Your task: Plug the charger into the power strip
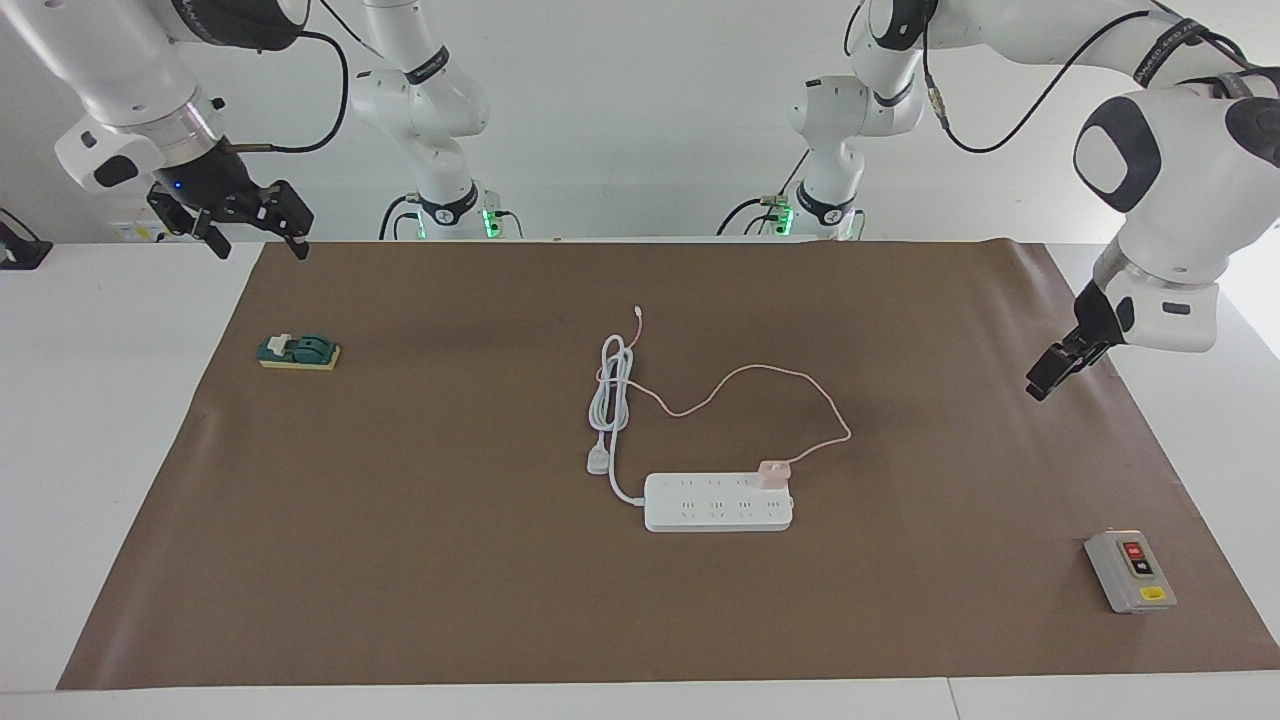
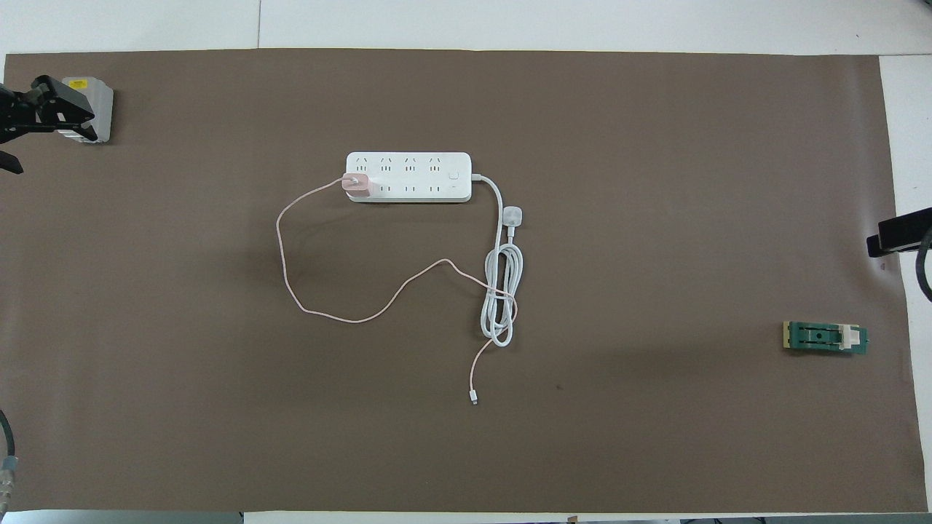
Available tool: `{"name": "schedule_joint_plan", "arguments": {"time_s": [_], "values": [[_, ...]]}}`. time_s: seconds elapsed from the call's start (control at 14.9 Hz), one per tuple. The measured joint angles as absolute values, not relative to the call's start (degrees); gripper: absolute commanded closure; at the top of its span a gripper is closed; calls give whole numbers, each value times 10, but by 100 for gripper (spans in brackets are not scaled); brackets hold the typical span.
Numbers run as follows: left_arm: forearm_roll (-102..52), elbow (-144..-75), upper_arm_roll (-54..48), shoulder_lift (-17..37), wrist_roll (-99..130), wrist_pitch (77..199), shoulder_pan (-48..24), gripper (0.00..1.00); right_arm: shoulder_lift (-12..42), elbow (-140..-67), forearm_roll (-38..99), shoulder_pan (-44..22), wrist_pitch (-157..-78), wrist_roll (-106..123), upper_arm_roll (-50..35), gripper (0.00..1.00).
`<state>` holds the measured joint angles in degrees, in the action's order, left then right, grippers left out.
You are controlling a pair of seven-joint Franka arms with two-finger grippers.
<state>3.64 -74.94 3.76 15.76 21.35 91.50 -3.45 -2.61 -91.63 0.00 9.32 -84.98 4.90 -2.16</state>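
Observation:
The white power strip (image 1: 718, 502) (image 2: 408, 177) lies flat mid-table. The pale pink charger (image 1: 773, 472) (image 2: 357, 185) sits in a socket at the strip's end toward the left arm, in the row nearer the robots. Its thin pink cable (image 1: 760, 372) (image 2: 349, 319) loops over the mat toward the robots. My left gripper (image 1: 1040, 385) (image 2: 29, 124) is raised over the mat's edge at the left arm's end, well away from the charger and holding nothing. My right gripper (image 1: 255, 235) hangs open and empty, raised at the right arm's end; the right arm waits.
The strip's thick white cord ends in a white round plug (image 1: 598, 460) (image 2: 512, 215) lying loose beside the strip. A grey box with red and black buttons (image 1: 1130, 571) (image 2: 91, 109) sits at the left arm's end. A green switch block (image 1: 299, 352) (image 2: 825, 338) sits at the right arm's end.

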Motion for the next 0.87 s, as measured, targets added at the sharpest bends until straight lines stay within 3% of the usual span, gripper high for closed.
{"name": "schedule_joint_plan", "arguments": {"time_s": [0.54, 0.87], "values": [[27, -783, 36, 106, 200, 903, -33, 3, -26, -916, 0, 93, -850, 49, -22, 0], [20, -904, 29, 31, 122, 990, -33, 0, -26, -916, 0, 93, -850, 49, -22, 0]]}}
